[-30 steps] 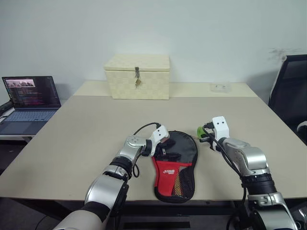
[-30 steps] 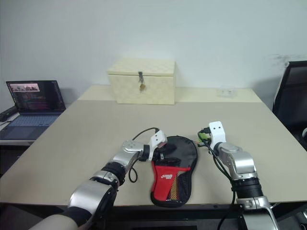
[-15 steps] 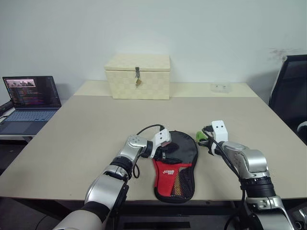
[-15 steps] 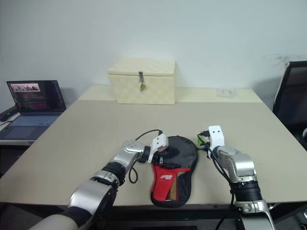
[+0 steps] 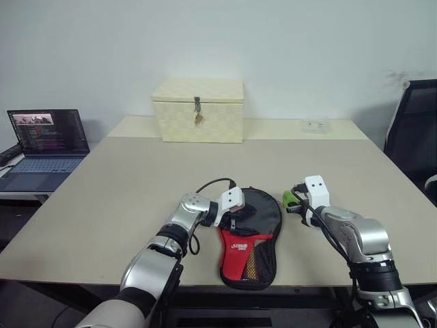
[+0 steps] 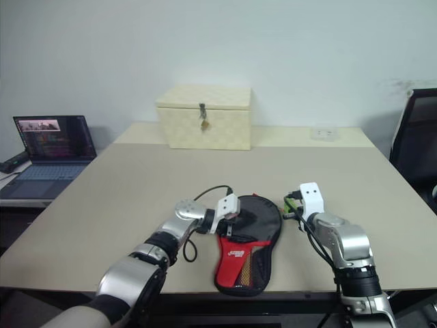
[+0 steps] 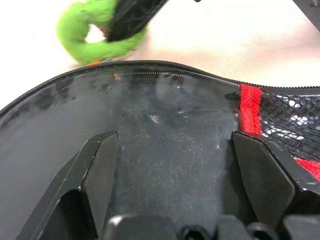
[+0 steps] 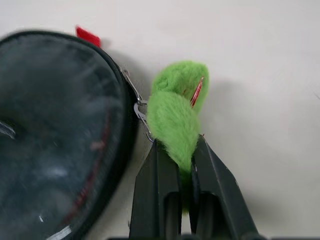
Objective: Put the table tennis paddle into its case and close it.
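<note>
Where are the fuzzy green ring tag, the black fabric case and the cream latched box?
fuzzy green ring tag (image 8: pixel 172 117), right wrist view, its middle
black fabric case (image 5: pixel 261 208), left eye view, round top
cream latched box (image 5: pixel 198 109), left eye view, front

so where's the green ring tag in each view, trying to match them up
Left eye view: green ring tag just right of the case's round end, at the right pincer.
Right eye view: same spot, beside the case.
Left wrist view: past the case's curved edge, pinched by the other arm's black fingers.
Right wrist view: centre, clamped between the fingers.
Shared landmark: the case's zipper edge, next to the tag.
</note>
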Robot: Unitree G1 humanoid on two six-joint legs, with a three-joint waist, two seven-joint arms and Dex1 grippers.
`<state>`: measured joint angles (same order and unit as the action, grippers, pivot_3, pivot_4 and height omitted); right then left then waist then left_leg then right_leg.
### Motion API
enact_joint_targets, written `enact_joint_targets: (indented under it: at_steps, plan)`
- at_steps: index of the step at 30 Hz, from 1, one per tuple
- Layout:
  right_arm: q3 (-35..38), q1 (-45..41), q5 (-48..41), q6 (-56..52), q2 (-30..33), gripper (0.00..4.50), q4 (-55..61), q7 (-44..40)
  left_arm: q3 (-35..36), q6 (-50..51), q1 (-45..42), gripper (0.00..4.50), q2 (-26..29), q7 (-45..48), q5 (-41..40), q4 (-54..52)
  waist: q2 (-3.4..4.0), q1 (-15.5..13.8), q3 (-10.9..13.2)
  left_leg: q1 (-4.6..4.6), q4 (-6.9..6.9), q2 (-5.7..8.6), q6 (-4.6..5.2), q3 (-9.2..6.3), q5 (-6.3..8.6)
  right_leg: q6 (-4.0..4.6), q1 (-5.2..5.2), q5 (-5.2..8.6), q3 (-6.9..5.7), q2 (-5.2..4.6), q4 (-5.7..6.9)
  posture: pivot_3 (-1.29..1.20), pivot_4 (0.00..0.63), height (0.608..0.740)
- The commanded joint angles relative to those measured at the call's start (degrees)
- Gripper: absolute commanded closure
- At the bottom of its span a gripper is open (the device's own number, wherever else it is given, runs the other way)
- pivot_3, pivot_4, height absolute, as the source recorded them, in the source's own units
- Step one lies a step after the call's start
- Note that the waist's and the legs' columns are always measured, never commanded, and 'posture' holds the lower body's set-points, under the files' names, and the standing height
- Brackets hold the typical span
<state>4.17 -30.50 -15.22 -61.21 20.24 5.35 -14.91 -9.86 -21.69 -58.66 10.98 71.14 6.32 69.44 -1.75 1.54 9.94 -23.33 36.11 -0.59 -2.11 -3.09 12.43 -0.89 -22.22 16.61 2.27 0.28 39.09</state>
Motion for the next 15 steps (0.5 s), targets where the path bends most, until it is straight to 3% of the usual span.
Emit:
enact_joint_targets:
  at_steps: [1,15]
  plan:
    - [2.76,2.92,-3.46,-4.86,3.13,4.49,9.11,-2.79,-3.57,0.59,2.11,0.58,0.01,-2.27,4.58,2.73,0.04,-0.02,-0.06,0.00,0.01,0.01,0.00,0.00,0.00,-0.02,0.01,0.01,0.00,0.00,0.00,0.00,0.150,0.740]
    - [4.37,17.06,-22.79,-15.36,20.35,4.49,34.62,-21.37,-4.35,1.01,1.46,0.58,-1.50,-5.07,5.35,3.66,0.07,-0.15,-0.16,0.51,0.01,0.03,0.00,-0.07,0.01,-0.36,0.63,0.17,-0.02,0.01,-0.18,0.00,0.150,0.740]
